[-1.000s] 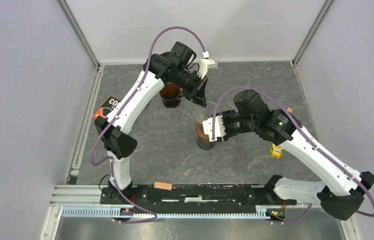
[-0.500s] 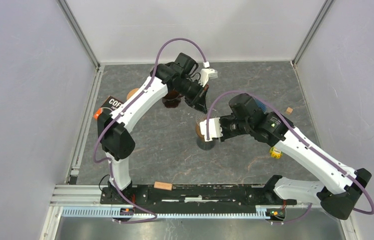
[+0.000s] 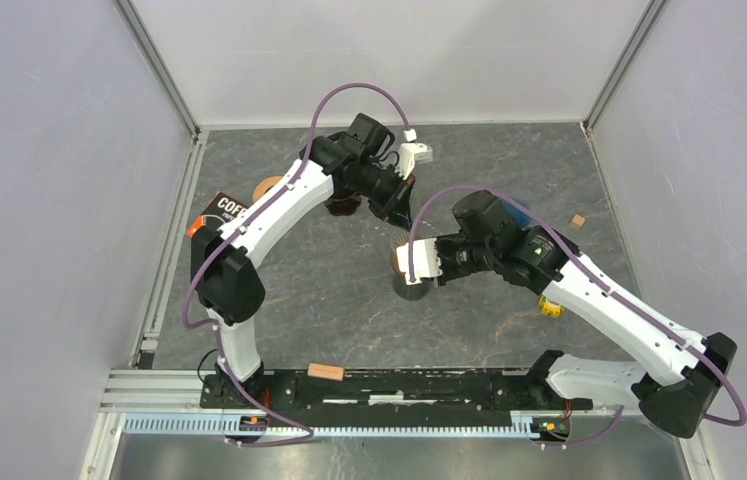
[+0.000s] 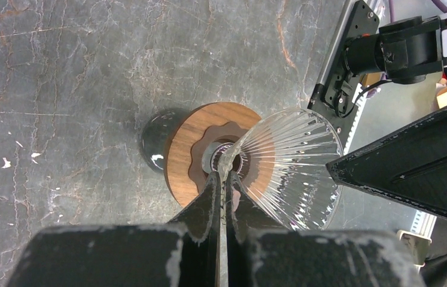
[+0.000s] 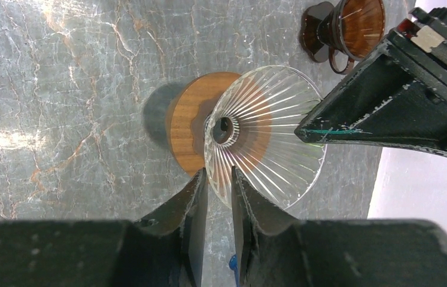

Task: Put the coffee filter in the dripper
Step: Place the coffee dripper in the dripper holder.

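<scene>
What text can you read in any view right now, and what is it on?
"COFF": white letters on the dark package at the left; the rest is covered.
Small yellow object on the right: any print is too small to read.
Wrist views: none.

Bright, even light from above, nothing harsh. Wrist shots: dark smoky glass vessel showing (image 5: 59, 89) just left of the wooden ring (image 5: 188, 128), little glints on the dripper (image 5: 268, 134), and the fingers (image 5: 188, 209) along the bottom edge are blurry.
</scene>
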Robot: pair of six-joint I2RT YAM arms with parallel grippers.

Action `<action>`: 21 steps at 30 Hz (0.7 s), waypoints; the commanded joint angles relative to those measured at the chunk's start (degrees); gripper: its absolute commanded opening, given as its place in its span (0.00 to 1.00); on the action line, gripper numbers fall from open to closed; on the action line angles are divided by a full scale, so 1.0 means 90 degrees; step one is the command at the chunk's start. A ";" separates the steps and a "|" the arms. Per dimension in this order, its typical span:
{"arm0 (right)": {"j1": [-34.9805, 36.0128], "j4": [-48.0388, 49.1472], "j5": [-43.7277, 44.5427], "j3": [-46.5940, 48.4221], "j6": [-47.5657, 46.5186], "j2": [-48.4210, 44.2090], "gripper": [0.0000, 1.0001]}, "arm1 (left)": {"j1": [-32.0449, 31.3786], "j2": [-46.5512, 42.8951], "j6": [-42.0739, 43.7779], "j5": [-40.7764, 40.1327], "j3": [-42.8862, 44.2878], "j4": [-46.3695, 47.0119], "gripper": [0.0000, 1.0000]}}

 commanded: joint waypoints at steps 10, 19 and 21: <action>0.0069 0.0326 -0.0048 -0.0292 0.0062 0.0042 0.25 | -0.0185 -0.0425 -0.0043 -0.0079 -0.0206 0.0351 0.02; 0.0098 0.0370 -0.0042 -0.0486 0.0079 0.0038 0.20 | -0.0294 -0.0636 0.0088 -0.0331 -0.0662 0.0644 0.02; 0.0096 0.0375 -0.0028 -0.0518 0.0071 0.0048 0.18 | -0.0303 -0.0674 0.0107 -0.0396 -0.0786 0.0741 0.02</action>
